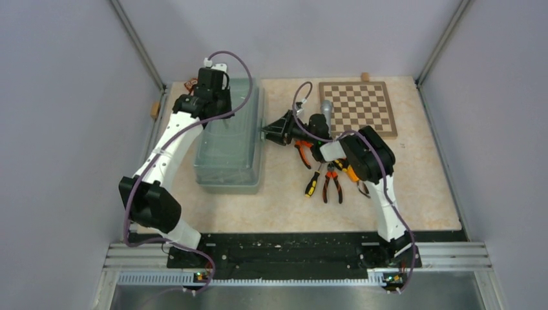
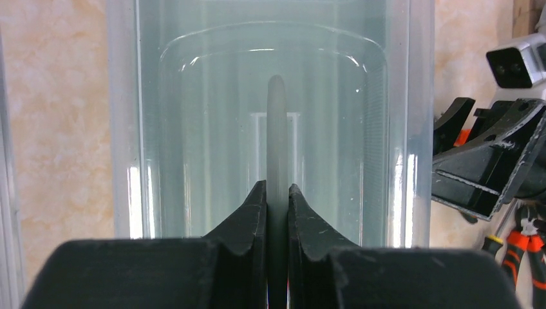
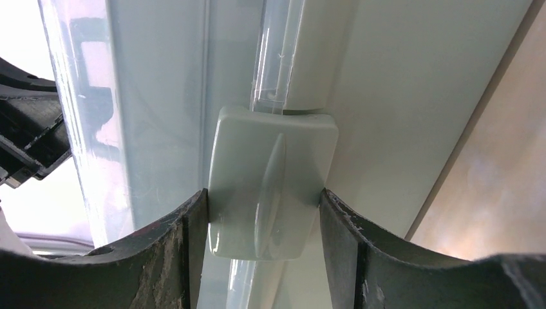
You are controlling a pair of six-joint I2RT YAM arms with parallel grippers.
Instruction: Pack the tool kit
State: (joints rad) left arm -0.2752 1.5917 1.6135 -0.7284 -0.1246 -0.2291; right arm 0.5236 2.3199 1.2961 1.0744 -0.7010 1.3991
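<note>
The pale-green toolbox (image 1: 229, 155) stands left of centre with its translucent lid (image 2: 212, 129) on. My left gripper (image 1: 218, 110) is over the far end of the box, shut on the lid's thin upright handle (image 2: 277, 129); the fingertips (image 2: 256, 206) pinch it from both sides. My right gripper (image 1: 267, 131) is at the box's right side, with both fingers against the pale-green latch (image 3: 270, 180). Orange-handled pliers (image 1: 332, 184) and a yellow-black screwdriver (image 1: 313, 182) lie on the table right of the box. More orange tools are partly hidden under my right arm.
The wooden chessboard (image 1: 358, 106) lies at the back right, with a grey handle (image 1: 327, 113) at its left edge. A small wooden block (image 1: 365, 76) sits at the back edge. In the left wrist view my right gripper (image 2: 489, 167) shows beside the box, above the pliers (image 2: 525, 248).
</note>
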